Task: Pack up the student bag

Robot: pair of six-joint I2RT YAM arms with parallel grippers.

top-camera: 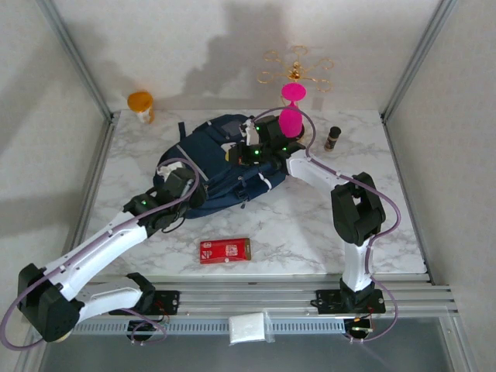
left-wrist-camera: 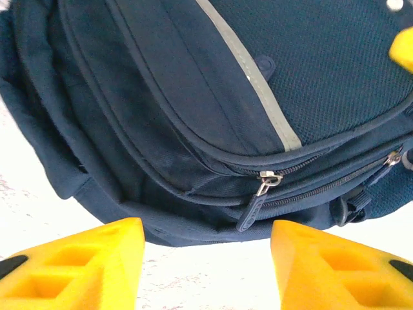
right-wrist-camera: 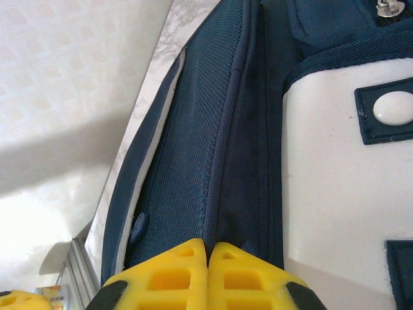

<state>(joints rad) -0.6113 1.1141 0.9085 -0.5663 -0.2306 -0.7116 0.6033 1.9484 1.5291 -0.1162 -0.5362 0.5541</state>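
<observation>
Left gripper sits jaws apart, your right gripper pinches the navy blue fabric backpack; early days, red flat packet lies unpacked by the table near edge.

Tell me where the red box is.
Top view: the red box lies near the front edge of the table, left of centre, apart from the student bag behind it.

From above and behind my bases, the top camera looks down over the white marbled table. Both wrist cameras press close to the navy blue fabric backpack, shared by all views.
</observation>
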